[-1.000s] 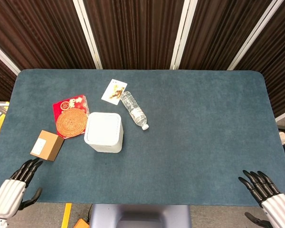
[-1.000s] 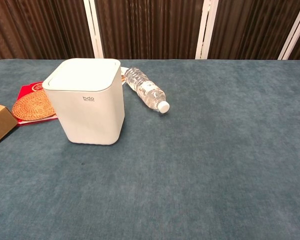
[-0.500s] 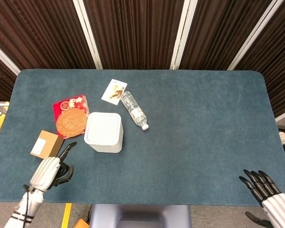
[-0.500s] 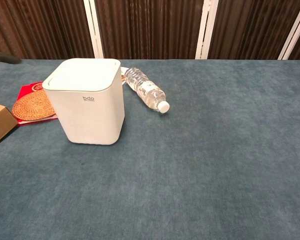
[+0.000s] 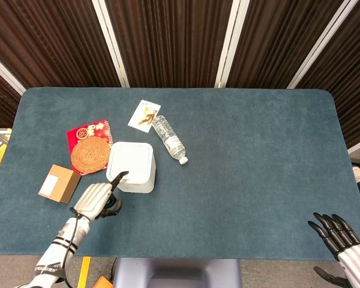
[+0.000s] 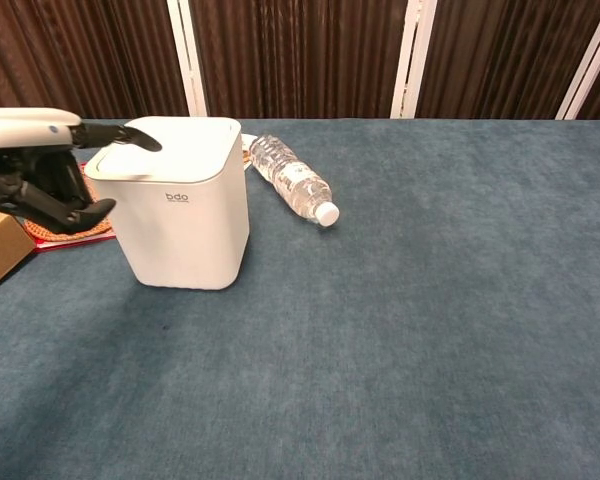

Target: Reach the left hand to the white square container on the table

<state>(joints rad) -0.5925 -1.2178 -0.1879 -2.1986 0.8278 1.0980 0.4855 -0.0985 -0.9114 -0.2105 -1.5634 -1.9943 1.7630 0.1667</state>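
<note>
At the near left of the blue felt table (image 5: 258, 156), the left hand (image 5: 96, 200) reaches toward the white square container (image 5: 132, 166). Its forearm angles up from the bottom edge of the head view, and 1 dark finger is stretched out so that its tip lies over the container's near left corner. In the chest view the same hand (image 6: 35, 165) sits just beside the container (image 6: 175, 205), the straight finger lying across the lid's left rim while the other dark fingers curl inward below it with nothing in them. Whether the fingertip actually touches the lid I cannot tell.

The right hand (image 5: 342, 240) shows only in the head view, low at the table's near right corner, well apart from everything, its dark fingers held straight and slightly spread, holding nothing.

The container stands upright left of the table's centre, a smooth white plastic box with rounded edges and a flat lid; only the chest view shows the small "bdo" lettering on its front. The head view alone shows the whole playing card (image 5: 144, 115) behind the clear plastic water bottle (image 5: 169, 139), which lies on its side with its white cap toward the near right. Left of the container a round woven coaster (image 5: 90, 154) rests on a red packet (image 5: 87, 133), and a brown cardboard box (image 5: 59, 183) lies nearer.
</note>
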